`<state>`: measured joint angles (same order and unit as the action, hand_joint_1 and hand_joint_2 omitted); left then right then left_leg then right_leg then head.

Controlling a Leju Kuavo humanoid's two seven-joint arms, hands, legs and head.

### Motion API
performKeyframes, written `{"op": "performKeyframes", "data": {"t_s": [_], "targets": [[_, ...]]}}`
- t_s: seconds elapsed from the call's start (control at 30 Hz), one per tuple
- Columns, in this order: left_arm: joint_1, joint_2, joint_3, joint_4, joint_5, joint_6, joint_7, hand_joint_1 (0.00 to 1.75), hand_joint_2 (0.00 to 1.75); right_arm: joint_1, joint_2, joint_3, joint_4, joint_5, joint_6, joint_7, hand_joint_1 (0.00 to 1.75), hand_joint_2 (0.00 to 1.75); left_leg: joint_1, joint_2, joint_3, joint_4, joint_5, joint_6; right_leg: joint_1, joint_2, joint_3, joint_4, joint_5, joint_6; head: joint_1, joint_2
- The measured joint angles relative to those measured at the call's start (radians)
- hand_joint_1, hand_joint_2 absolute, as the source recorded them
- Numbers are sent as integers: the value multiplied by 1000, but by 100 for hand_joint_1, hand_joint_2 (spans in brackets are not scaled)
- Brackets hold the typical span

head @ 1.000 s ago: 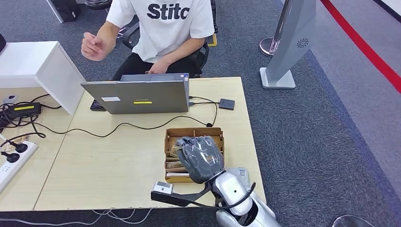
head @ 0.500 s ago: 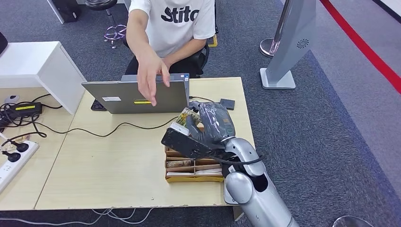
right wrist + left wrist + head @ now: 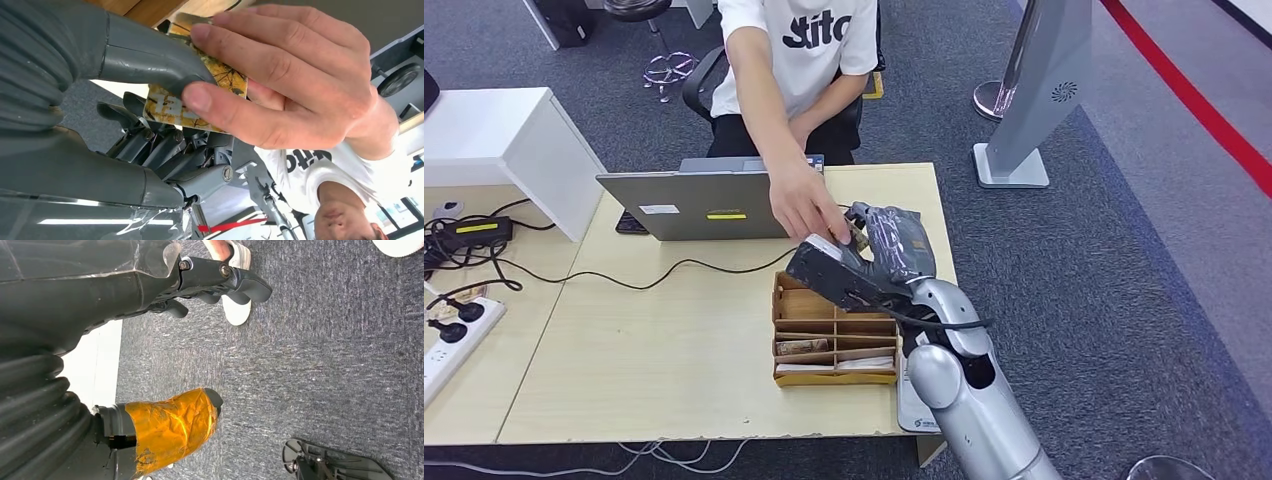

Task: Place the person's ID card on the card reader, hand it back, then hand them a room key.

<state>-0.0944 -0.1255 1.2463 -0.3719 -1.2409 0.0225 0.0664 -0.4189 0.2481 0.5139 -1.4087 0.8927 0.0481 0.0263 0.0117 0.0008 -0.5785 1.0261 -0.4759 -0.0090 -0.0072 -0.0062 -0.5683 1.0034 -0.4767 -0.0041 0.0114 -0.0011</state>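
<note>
Judging by how things lie, the task looks to be near its end: the right hand (image 3: 886, 247) is raised over the far side of the desk (image 3: 664, 350), pinching a yellow patterned card (image 3: 197, 95) between its thick thumb and its darker fingers, and the person's hand (image 3: 804, 205) is already closed on that same card from the other side. Its printed design suggests the room key rather than the ID, though I cannot tell for sure. The card reader (image 3: 904, 220), a pale flat device partly hidden by the right arm, shows nothing on it, which fits the reading step being over. What seems left is for the robot's fingers to let go so the person can draw the card away. A wooden divided tray (image 3: 834, 330) with more cards sits just below the raised arm. The left hand (image 3: 170, 425) hangs over the carpet, its fingers apart and holding nothing.
</note>
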Motion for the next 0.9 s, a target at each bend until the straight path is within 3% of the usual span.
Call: {"op": "performKeyframes", "data": {"t_s": [0.37, 0.4, 0.5, 0.53, 0.73, 0.9], "targets": [[0, 0, 0, 0, 0, 0, 0, 0, 175, -10, 3, -6, 8, 0, 0, -1, 175, 175, 0, -1, -1, 0, -1, 1, 0, -1, 0, -1, -1, 0, 0, 0], [0, 0, 0, 0, 0, 1, 0, 0, 175, -10, 3, -8, 9, 0, 0, -2, 140, 175, 0, -1, -2, 0, -1, 1, 0, -1, 0, -1, -1, 0, 0, 0], [0, 0, 0, 0, 0, 2, 0, 0, 175, -6, 4, -18, 13, -2, -1, -6, 9, 175, 0, -1, -2, 0, -1, 2, 0, 0, 0, -1, -1, 0, 0, 0], [0, 0, 0, 0, 0, 2, 0, 0, 175, -2, 6, -24, 13, -16, -1, -12, 0, 175, 0, -1, -1, 0, -1, 2, 0, 0, 0, -1, -1, 0, 0, 0], [0, 0, 0, 0, 7, 6, 0, 0, 175, 54, 29, -91, -21, -271, -33, -65, 0, 175, 0, -1, -1, 0, -1, 2, 0, -1, -1, -2, -1, 0, 0, 0], [0, 0, 0, 0, 8, 7, 0, 0, 175, 56, 30, -93, -23, -285, -37, -65, 0, 175, 0, -1, -1, 0, -1, 2, 0, -1, -1, -2, -1, 0, 0, 0]]}}
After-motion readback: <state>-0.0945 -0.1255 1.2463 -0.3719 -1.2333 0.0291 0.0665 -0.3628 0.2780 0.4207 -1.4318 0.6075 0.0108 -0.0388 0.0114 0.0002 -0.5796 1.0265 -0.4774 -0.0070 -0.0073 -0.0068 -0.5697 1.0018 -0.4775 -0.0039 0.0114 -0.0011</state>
